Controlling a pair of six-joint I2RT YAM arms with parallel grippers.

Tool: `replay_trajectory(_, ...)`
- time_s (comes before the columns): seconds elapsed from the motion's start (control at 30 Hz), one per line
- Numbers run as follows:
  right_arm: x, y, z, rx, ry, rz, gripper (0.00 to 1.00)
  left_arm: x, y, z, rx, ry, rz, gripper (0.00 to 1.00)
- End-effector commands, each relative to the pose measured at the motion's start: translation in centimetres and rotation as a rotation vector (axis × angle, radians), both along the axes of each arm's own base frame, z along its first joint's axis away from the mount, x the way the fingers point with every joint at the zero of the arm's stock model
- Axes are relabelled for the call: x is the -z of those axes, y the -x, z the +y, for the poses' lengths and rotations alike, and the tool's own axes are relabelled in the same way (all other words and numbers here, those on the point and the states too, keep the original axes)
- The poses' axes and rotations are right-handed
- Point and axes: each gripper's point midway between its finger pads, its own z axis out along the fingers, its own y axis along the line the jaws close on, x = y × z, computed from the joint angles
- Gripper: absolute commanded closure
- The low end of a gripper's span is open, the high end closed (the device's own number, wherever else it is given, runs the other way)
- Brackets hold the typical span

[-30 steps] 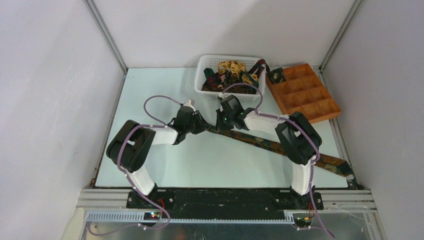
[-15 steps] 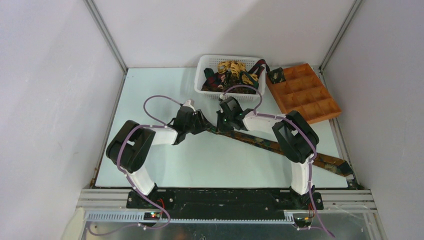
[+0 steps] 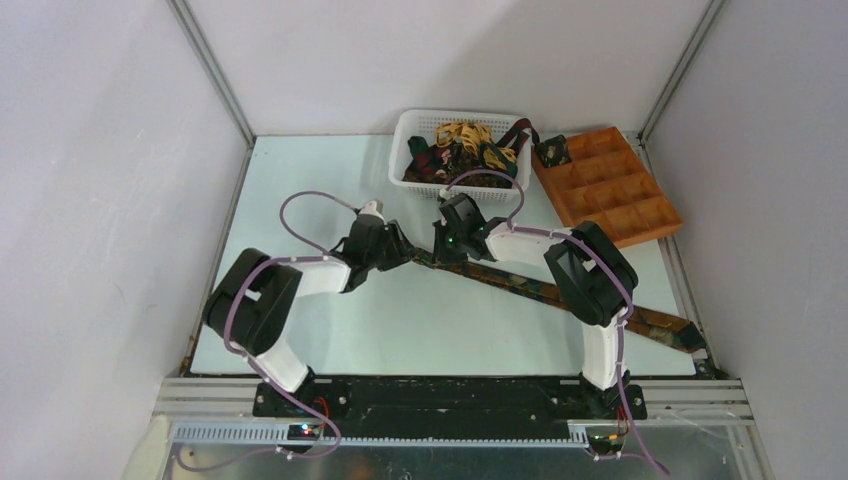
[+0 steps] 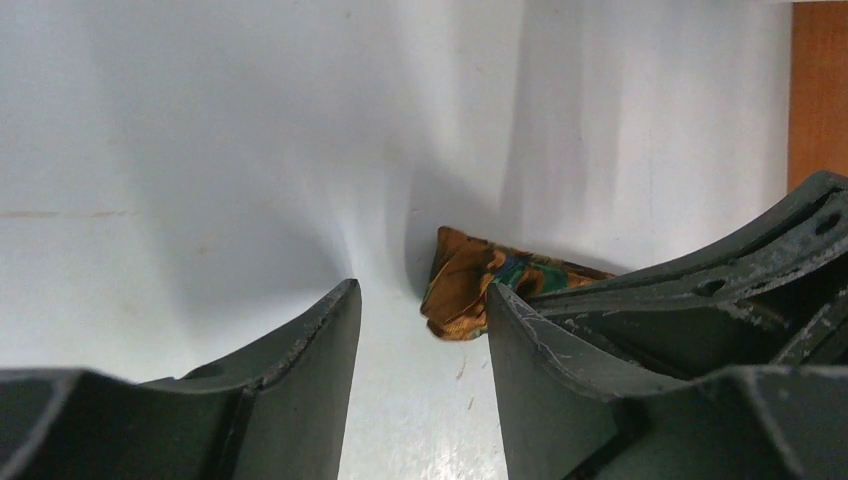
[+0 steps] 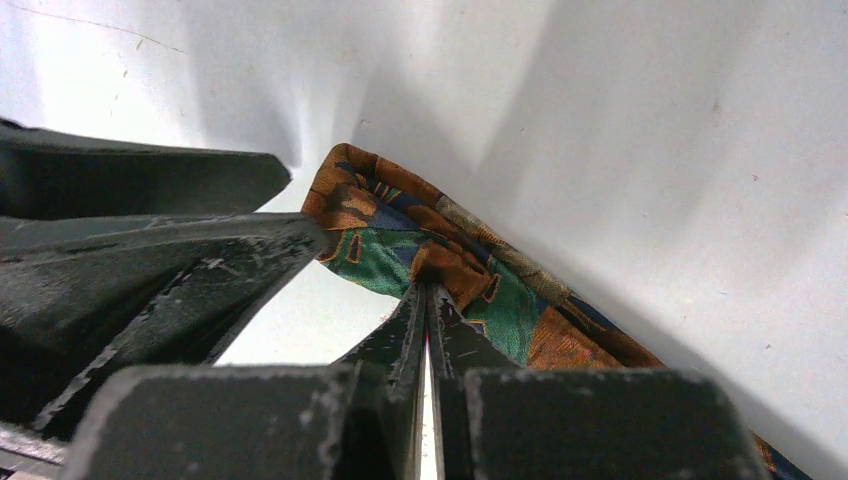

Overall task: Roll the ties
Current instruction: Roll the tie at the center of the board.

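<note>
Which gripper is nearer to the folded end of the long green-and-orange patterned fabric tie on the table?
Right. The right gripper is shut on the green-and-orange patterned fabric tie just behind that end; the left gripper is open, with the end just ahead of it.

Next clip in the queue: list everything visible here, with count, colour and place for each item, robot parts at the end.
Patterned fabric necktie: one; green, brown and orange; laid diagonally on the table from the centre to the near right edge, its centre end folded over.
White plastic mesh basket: one; far centre.
Tangled neckties: several, count unclear; yellow-gold and dark patterned, one maroon over the right rim; in the basket.
Compartment tray: one; orange-brown; far right, beside the basket.
Small rolled tie: one; dark; tray's far left compartment.
Table: one; pale.
Left gripper: black; open, beside the folded end.
Right gripper: black; shut on that folded end.
</note>
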Motion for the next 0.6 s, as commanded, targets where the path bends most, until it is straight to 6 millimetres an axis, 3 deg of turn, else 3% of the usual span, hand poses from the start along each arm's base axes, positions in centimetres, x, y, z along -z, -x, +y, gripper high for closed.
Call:
replay_trajectory(0.0,0.8,-0.4,-0.6,0.007,0.032,-0.009,0.94,-2.0,0.3,2.0,-0.050,-0.055,-0.062,0.45)
replay_trajectory(0.13,0.2,-0.4,-0.2,0.000,0.018,-0.022,0.92,-3.3,0.8,3.2,-0.092,-0.071,-0.094,0.46)
replay_trajectory(0.2,-0.3,-0.5,-0.1,-0.003,0.006,-0.029,0.91,-3.7,1.0,3.4,-0.096,-0.064,-0.109,0.52)
replay_trajectory(0.33,-1.4,-0.7,0.2,-0.006,-0.014,-0.050,0.88,-3.3,1.6,3.0,-0.070,-0.049,-0.102,0.79)
replay_trajectory(0.4,-1.9,-0.9,0.2,-0.007,-0.023,-0.061,0.87,-2.7,1.7,2.8,-0.059,-0.048,-0.086,0.88)
replay_trajectory(0.57,-2.9,-1.0,0.4,-0.012,-0.040,-0.079,0.85,-1.5,2.0,2.4,-0.042,-0.032,-0.060,1.00)
